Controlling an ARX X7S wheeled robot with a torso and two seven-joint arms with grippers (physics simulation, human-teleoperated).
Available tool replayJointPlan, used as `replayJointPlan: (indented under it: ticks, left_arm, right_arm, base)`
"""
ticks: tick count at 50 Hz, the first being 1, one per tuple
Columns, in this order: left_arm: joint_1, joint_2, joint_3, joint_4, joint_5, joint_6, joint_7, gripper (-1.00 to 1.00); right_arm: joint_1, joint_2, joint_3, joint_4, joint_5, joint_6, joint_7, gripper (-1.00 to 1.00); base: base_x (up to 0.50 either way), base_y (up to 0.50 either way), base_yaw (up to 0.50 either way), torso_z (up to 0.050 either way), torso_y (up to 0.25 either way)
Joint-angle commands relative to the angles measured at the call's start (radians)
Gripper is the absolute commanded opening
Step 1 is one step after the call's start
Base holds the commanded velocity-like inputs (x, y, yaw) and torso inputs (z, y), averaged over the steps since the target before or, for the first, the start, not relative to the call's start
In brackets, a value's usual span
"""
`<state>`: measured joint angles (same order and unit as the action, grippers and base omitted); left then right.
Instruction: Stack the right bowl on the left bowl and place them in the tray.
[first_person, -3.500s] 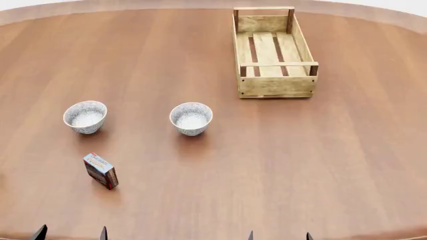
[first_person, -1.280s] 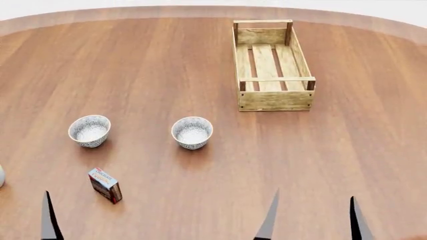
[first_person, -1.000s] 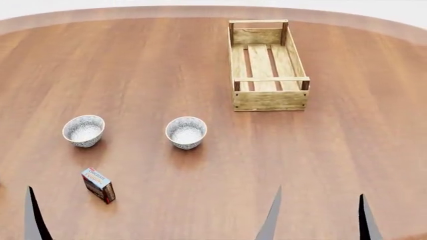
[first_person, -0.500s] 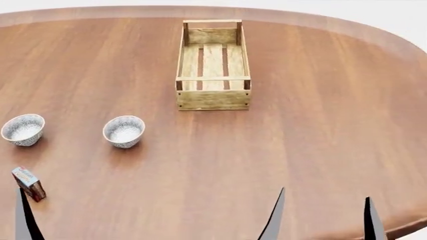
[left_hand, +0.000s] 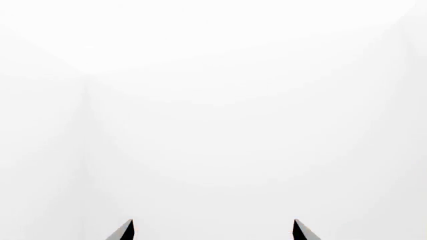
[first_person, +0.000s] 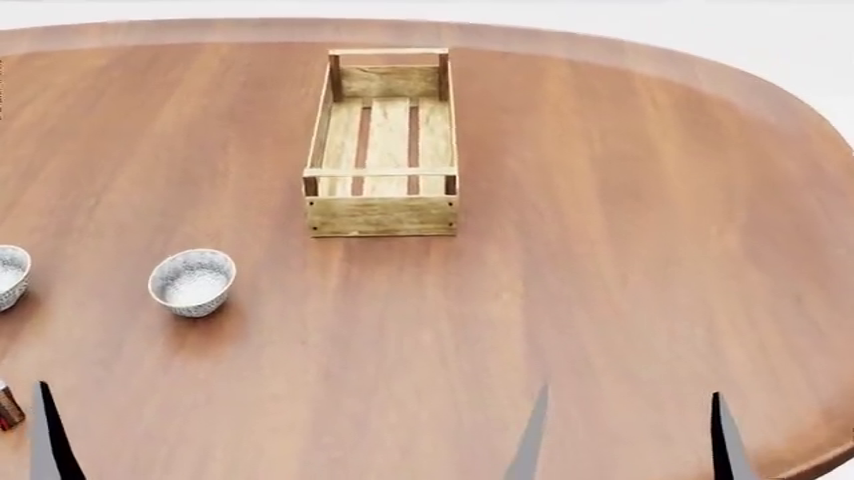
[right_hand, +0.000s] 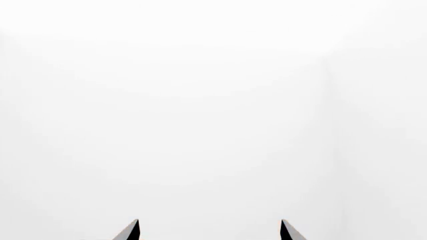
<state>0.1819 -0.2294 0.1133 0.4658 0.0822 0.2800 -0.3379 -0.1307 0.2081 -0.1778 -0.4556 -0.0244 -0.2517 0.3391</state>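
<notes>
The tray (first_person: 382, 215) is a long light-wood crate with dark corner posts, standing empty at the far middle of the table. The right bowl (first_person: 192, 282), speckled grey-white, sits upright at the left. The left bowl (first_person: 6, 276) is cut off by the left edge of the view. My right gripper (first_person: 625, 442) is open and empty at the near edge, well to the right of both bowls. Of my left gripper only one fingertip (first_person: 51, 440) shows in the head view. Both wrist views show open, empty jaws, left (left_hand: 212, 231) and right (right_hand: 209, 231), against blank white.
The round brown wooden table (first_person: 627, 250) curves away at the right, its edge close to my right gripper. A small red-and-blue box (first_person: 7, 405) shows at the left edge, near the left fingertip.
The head view has swung to the right: tray, bowls and box have all slid left in the picture. The left bowl and the box are now cut by the left edge.
</notes>
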Motion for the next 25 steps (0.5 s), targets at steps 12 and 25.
replayJointPlan:
  ticks: [12, 25]
  left_arm:
    - [-0.005, 0.008, 0.0, 0.01, 0.007, -0.016, 0.015, 1.0]
    - [-0.003, 0.002, 0.011, 0.011, 0.014, -0.018, 0.009, 1.0]
  right_arm:
    - [0.011, -0.004, -0.013, -0.013, -0.079, 0.046, -0.012, 1.0]
    - [0.015, -0.003, 0.013, -0.012, -0.023, 0.069, 0.006, 1.0]
  base:
    - [0.5, 0.27, 0.0, 0.0, 0.0]
    - [0.5, 0.12, 0.0, 0.0, 0.0]
